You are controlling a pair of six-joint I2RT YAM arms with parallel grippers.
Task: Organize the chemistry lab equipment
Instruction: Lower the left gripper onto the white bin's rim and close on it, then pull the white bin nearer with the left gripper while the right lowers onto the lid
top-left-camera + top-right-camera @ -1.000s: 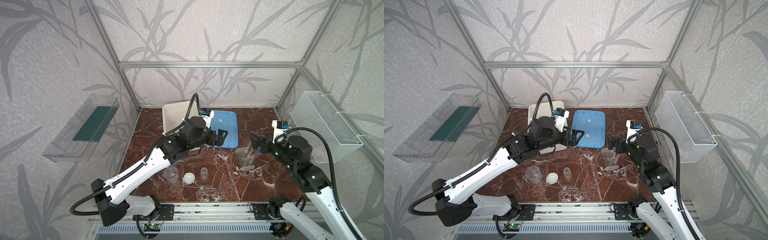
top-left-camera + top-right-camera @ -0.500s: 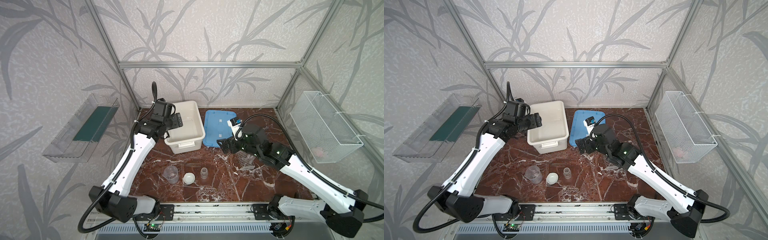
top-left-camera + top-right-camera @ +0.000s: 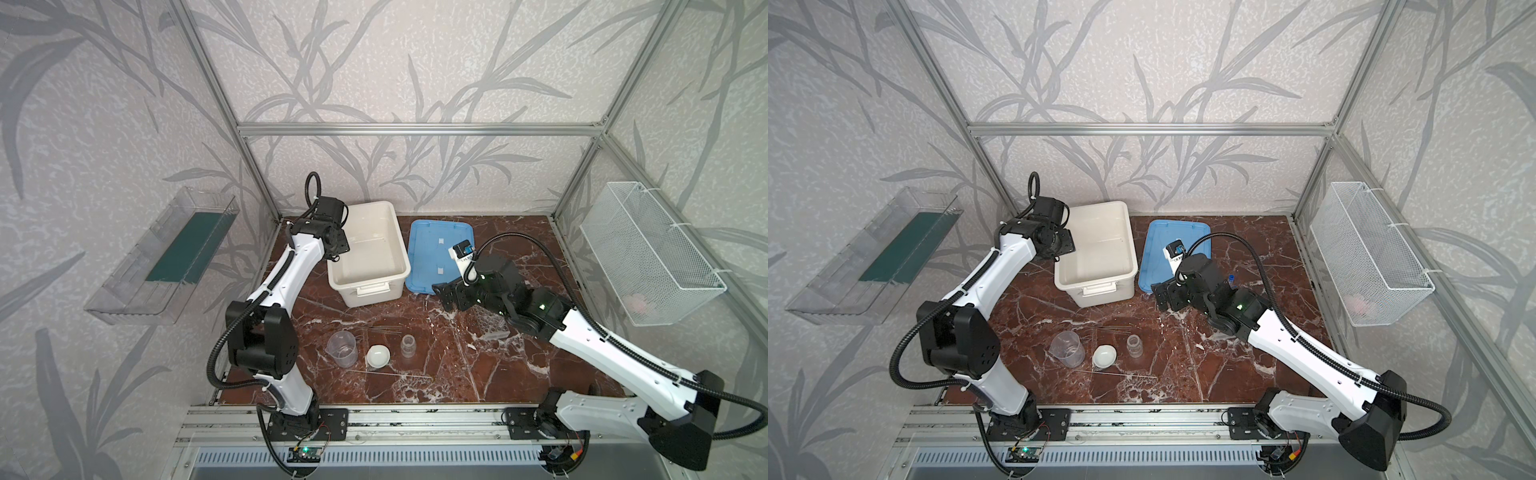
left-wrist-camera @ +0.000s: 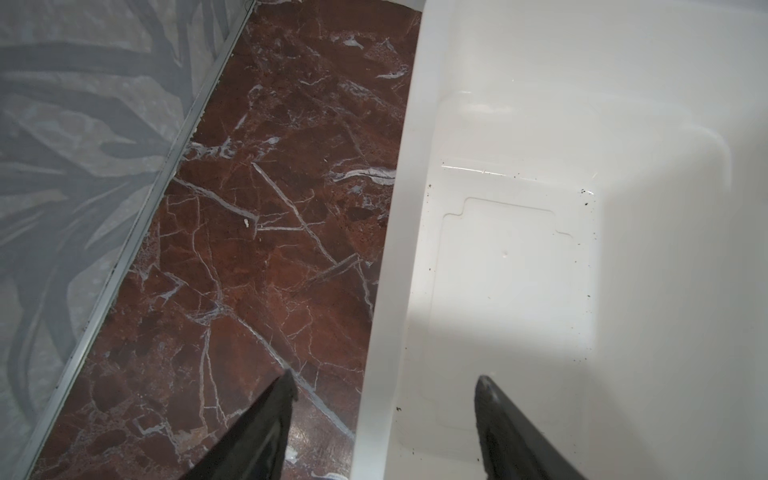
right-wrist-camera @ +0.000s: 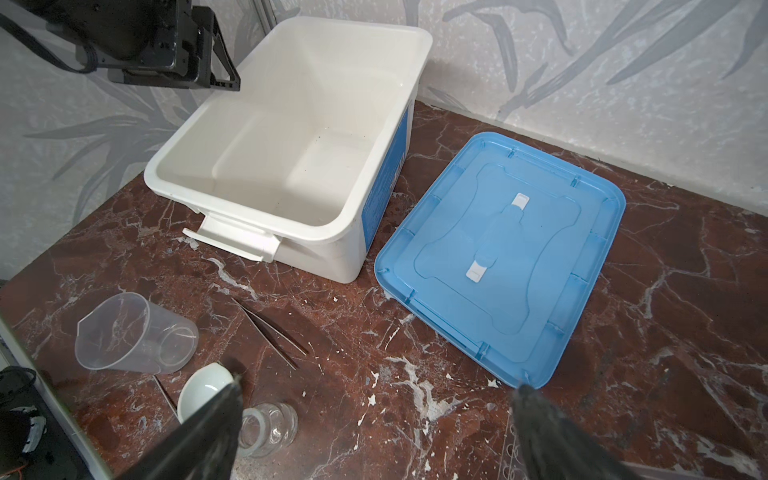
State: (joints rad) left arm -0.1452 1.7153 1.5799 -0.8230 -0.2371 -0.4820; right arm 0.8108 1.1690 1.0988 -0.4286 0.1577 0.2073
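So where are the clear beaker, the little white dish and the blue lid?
clear beaker (image 3: 341,351): a top view, its clear body
little white dish (image 3: 378,356): a top view, its round middle
blue lid (image 5: 540,270): right wrist view, its flat middle panel

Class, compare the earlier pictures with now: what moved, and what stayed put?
The left gripper swung back from the blue lid to the left rim of the white bin, jaws open astride it. The right gripper moved from over the clear rack to the lid's near edge, open. Nothing was grasped. The beaker, dish and jar stayed put.
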